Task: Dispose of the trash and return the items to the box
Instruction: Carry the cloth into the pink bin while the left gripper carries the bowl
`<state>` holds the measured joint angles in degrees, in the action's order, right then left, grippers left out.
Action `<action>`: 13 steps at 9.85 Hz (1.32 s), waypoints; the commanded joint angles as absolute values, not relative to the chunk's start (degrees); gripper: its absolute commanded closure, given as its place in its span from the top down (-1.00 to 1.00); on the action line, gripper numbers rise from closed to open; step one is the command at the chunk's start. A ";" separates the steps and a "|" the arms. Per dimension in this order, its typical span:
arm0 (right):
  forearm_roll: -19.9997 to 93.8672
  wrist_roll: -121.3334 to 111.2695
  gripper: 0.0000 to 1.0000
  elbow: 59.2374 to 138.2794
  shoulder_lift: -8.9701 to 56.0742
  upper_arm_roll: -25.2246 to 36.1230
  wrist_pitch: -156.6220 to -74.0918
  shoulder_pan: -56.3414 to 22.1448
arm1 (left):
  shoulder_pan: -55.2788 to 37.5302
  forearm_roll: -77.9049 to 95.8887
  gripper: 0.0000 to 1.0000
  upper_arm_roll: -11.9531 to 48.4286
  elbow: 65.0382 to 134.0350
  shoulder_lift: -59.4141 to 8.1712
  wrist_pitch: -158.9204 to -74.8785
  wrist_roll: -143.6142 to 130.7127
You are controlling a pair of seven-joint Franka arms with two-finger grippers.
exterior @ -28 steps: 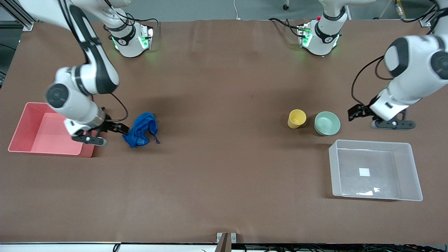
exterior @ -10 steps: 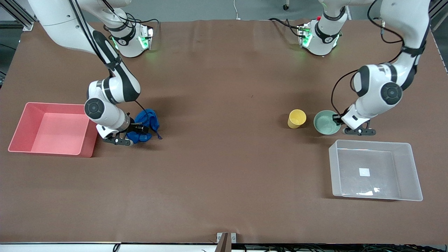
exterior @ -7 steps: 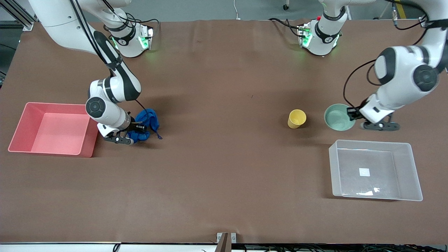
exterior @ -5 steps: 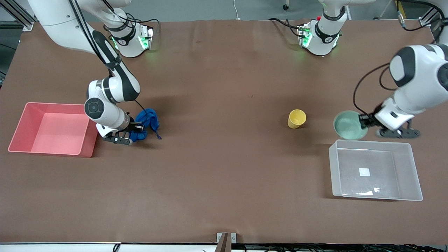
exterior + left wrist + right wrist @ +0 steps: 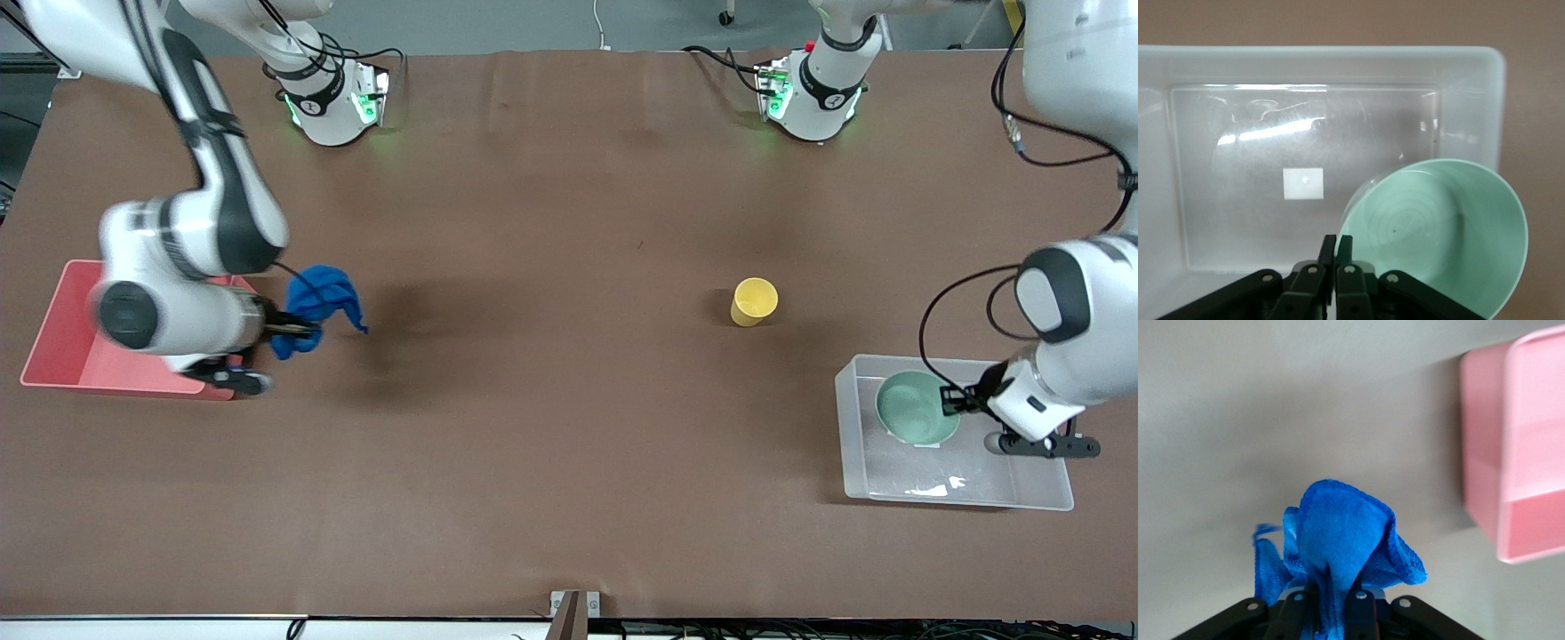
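My left gripper (image 5: 962,405) is shut on the rim of the pale mint-green bowl (image 5: 916,407). It holds the bowl tilted over the inside of the clear box (image 5: 942,363). In the left wrist view its fingers (image 5: 1337,243) pinch the bowl's (image 5: 1438,233) edge above the box floor and its white label (image 5: 1303,183). My right gripper (image 5: 286,331) is shut on the deep-blue rag (image 5: 316,298), lifted off the table beside the pink bin (image 5: 49,356). The rag (image 5: 1338,533) bunches up out of the jaws. The yellow cup (image 5: 754,300) stands alone on the table.
The pink bin (image 5: 1525,453) lies at the right arm's end of the table, partly hidden by that arm's wrist. The two arm bases stand along the table edge farthest from the front camera. Brown tabletop stretches between rag and cup.
The right gripper shut on the rag and raised it toward the pink bin. The left gripper carried the bowl from beside the cup to over the clear box.
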<state>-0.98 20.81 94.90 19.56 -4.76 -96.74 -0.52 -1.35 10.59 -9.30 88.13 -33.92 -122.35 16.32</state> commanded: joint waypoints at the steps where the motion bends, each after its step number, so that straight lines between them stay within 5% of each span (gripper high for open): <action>1: -3.41 11.83 -0.98 87.04 20.48 1.10 -92.47 2.20 | -2.10 13.27 -0.99 -10.81 84.90 -39.09 -120.85 18.64; 4: -12.30 -7.66 -0.99 88.83 21.00 8.41 -99.45 4.64 | -1.50 10.37 -0.98 -10.81 85.69 -40.95 -120.85 22.85; 10: -10.99 -14.06 -0.92 119.31 19.16 14.23 -135.56 5.62 | -1.50 9.84 -0.93 -10.90 85.69 -42.09 -122.34 23.37; 11: -10.64 -13.98 -0.69 123.36 19.42 14.41 -141.79 5.71 | -1.49 9.93 -0.89 -10.90 85.61 -43.06 -123.47 23.38; 12: -10.63 -13.80 0.49 124.70 19.42 14.41 -142.64 5.63 | -1.49 10.37 -0.86 -10.90 85.52 -43.85 -124.70 23.38; 13: -10.55 -13.45 0.99 125.33 19.08 14.41 -142.30 5.54 | -1.49 10.20 -0.83 -10.90 85.52 -45.42 -124.98 23.38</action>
